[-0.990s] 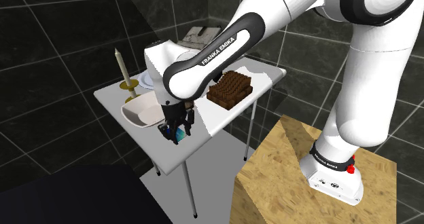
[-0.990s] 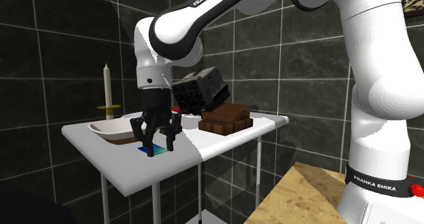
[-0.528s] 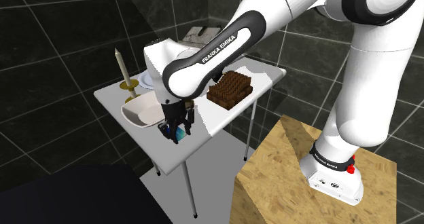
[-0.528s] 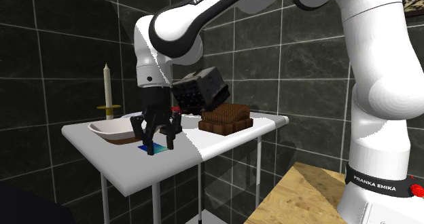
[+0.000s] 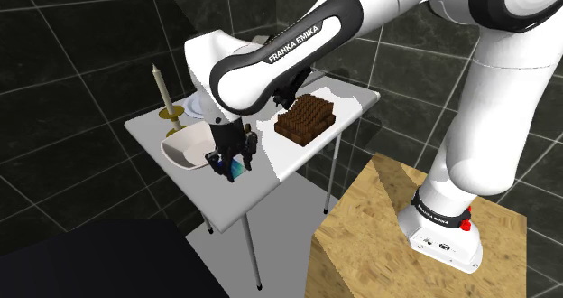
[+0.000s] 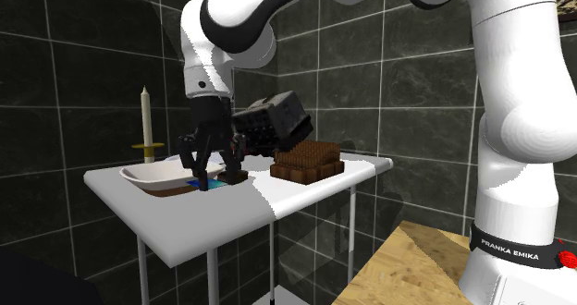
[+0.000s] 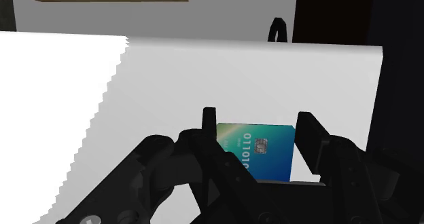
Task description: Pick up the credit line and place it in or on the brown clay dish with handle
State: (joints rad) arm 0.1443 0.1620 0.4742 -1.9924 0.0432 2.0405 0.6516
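Observation:
The credit card (image 7: 272, 156), blue-green with a chip, is clasped between my black fingers (image 7: 309, 140). My gripper (image 7: 259, 130) is shut on it. From the shoulder view the gripper (image 5: 228, 166) hangs a little above the white table (image 5: 263, 186), with the card (image 5: 237, 169) showing as a blue patch at its tips. The dish (image 5: 186, 148), white inside with a brown underside, sits just to the shoulder view's left of the gripper. In the second exterior view the gripper (image 6: 217, 181) holds the card (image 6: 211, 184) right beside the dish (image 6: 155, 176), about level with its rim.
A candle on a brass holder (image 5: 163, 94) stands behind the dish, with a white plate (image 5: 195, 104) near it. A brown ribbed block (image 5: 306, 118) lies toward the table's far end. The wooden stand (image 5: 406, 237) is below right. Dark tiled walls surround the table.
The gripper has risen off the table with the card in its grasp and shifted slightly toward the dish. The arm's elbow sits higher than before.

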